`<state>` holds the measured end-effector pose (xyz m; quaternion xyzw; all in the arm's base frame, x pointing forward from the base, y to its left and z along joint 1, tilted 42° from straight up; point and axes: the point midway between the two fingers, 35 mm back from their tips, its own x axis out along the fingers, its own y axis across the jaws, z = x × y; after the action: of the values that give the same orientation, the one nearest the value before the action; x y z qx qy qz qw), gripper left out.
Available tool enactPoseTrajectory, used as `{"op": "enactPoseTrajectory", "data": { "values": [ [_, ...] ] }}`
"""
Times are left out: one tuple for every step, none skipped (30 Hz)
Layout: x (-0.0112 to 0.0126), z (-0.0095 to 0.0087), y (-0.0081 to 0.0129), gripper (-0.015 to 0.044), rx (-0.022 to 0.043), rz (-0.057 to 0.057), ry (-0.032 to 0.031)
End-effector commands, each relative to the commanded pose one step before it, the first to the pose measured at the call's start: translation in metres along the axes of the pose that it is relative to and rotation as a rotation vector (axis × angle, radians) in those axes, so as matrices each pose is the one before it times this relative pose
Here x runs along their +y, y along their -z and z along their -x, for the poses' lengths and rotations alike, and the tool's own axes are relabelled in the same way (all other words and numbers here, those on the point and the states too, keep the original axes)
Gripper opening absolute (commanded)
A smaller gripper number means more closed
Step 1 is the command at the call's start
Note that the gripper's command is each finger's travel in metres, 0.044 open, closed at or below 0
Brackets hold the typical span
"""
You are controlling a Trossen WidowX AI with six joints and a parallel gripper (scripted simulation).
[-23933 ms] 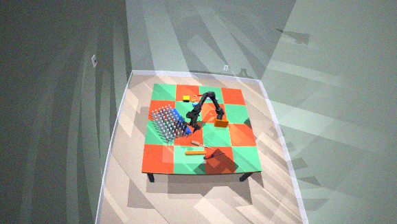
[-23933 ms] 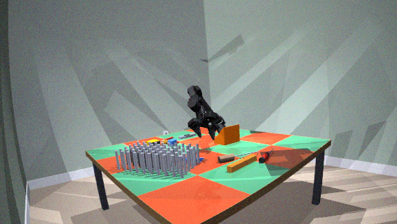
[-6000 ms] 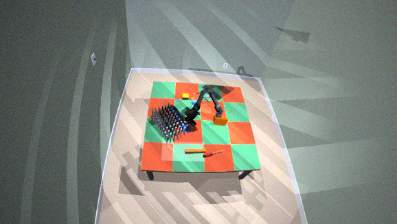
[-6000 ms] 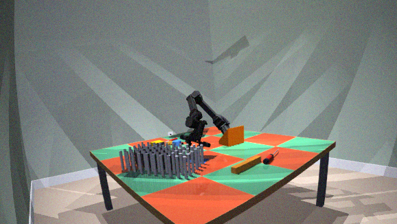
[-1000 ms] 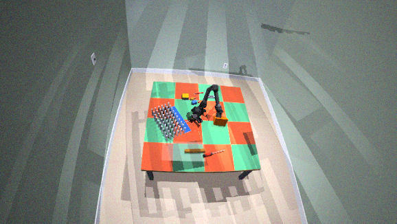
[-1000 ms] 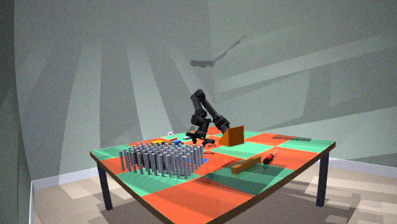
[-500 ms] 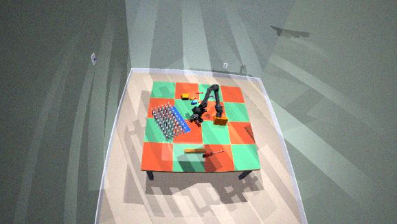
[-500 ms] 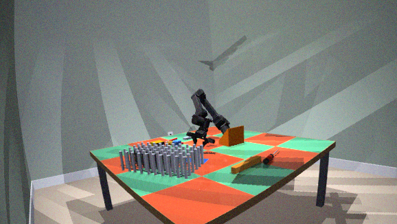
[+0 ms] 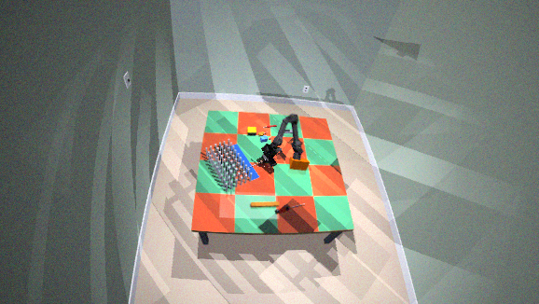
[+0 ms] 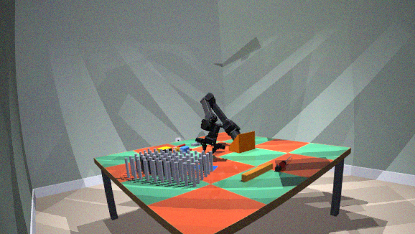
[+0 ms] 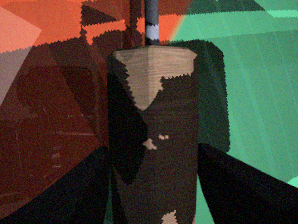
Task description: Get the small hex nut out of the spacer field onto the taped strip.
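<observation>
The grey metal spacers (image 10: 167, 174) stand upright in a dense field on the table's left in the top view. The blue taped strip (image 9: 242, 153) (image 10: 215, 168) runs along the side of the field that faces the arm. My gripper (image 11: 152, 154) is shut on a tool's wooden handle (image 11: 172, 105), with a finger on each side. The tool's thin metal shaft (image 11: 151, 15) runs out of the handle's end, away from the hand. The hand is low over the table beside the strip, outside the field. The shaft's tip is hidden or too small to tell. I cannot make out the nut.
An orange bar (image 9: 264, 204) (image 10: 257, 172) and a red-handled screwdriver (image 9: 282, 210) (image 10: 280, 166) lie toward the near edge in the top view. A yellow block (image 9: 252, 131) (image 10: 164, 148) and a blue object (image 9: 264, 139) (image 10: 184, 148) lie at the back. An orange block (image 9: 299, 163) (image 10: 245, 141) stands by the arm's base.
</observation>
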<state>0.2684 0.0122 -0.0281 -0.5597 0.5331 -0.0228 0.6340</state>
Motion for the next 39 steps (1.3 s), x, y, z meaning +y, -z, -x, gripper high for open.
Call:
{"op": "enactPoseTrajectory", "data": {
  "values": [
    [-0.00022,0.00128,0.00220,0.0000,-0.00328,0.0039,-0.00217],
    [0.00001,0.00016,0.00056,0.0000,0.00003,0.0000,-0.00001],
    [0.00001,0.00016,0.00056,0.0000,0.00003,0.0000,-0.00001],
    [0.00001,0.00016,0.00056,0.0000,0.00003,0.0000,-0.00001],
    [0.00001,0.00016,0.00056,0.0000,0.00003,0.0000,-0.00001],
    [0.00001,0.00016,0.00056,0.0000,0.00003,0.0000,-0.00001],
    [0.00000,0.00016,0.00056,0.0000,0.00003,0.0000,-0.00001],
    [0.00001,0.00016,0.00056,0.0000,0.00003,0.0000,-0.00001],
    [0.00001,0.00016,0.00056,0.0000,0.00003,0.0000,-0.00001],
    [0.00001,0.00016,0.00056,0.0000,0.00003,0.0000,-0.00001],
    [0.00001,0.00016,0.00056,0.0000,0.00003,0.0000,-0.00001],
    [0.00001,0.00016,0.00056,0.0000,0.00003,0.0000,-0.00001],
    [0.00001,0.00016,0.00056,0.0000,0.00003,0.0000,0.00000],
    [0.00001,0.00016,0.00056,0.0000,0.00003,0.0000,0.00000],
    [0.00001,0.00016,0.00055,0.0000,0.00003,0.0000,0.00000],
    [0.00001,0.00016,0.00055,0.0000,0.00002,0.0000,0.00001],
    [0.00001,0.00015,0.00053,0.0000,0.00002,0.0000,0.00000],
    [0.00001,0.00015,0.00053,0.0000,0.00002,0.0000,0.00000],
    [0.00001,0.00015,0.00053,0.0000,0.00002,0.0000,0.00000],
    [0.00000,0.00015,0.00053,0.0000,0.00002,0.0000,0.00000],
    [0.00000,0.00015,0.00053,0.0000,0.00003,0.0000,0.00000],
    [0.00000,0.00015,0.00053,0.0000,0.00003,0.0000,0.00000],
    [0.00000,0.00015,0.00053,0.0000,0.00003,0.0000,0.00000],
    [0.00000,0.00015,0.00053,0.0000,0.00003,0.0000,0.00000],
    [0.00000,0.00015,0.00053,0.0000,0.00003,0.0000,0.00001],
    [0.00000,0.00015,0.00053,0.0000,0.00003,0.0000,0.00001],
    [0.00001,0.00015,0.00053,0.0000,0.00003,0.0000,0.00001],
    [0.00001,0.00015,0.00053,0.0000,0.00003,0.0000,0.00001],
    [0.00001,0.00015,0.00053,0.0000,0.00003,0.0000,0.00001],
    [0.00001,0.00015,0.00053,0.0000,0.00003,0.0000,0.00001],
    [0.00001,0.00015,0.00053,0.0000,0.00003,0.0000,0.00001],
    [0.00001,0.00015,0.00053,0.0000,0.00003,0.0000,0.00001],
    [0.00001,0.00014,0.00053,0.0000,0.00003,0.0000,0.00001],
    [0.00001,0.00014,0.00053,0.0000,0.00003,0.0000,0.00001],
    [0.00002,0.00014,0.00053,0.0000,0.00003,0.0000,0.00001],
    [0.00002,0.00014,0.00053,0.0000,0.00003,0.0000,0.00001],
    [0.00002,0.00014,0.00053,0.0000,0.00003,0.0000,0.00001],
    [0.00002,0.00014,0.00053,0.0000,0.00003,0.0000,0.00001],
    [0.00002,0.00014,0.00053,0.0000,0.00003,0.0000,0.00001]
  ]
}}
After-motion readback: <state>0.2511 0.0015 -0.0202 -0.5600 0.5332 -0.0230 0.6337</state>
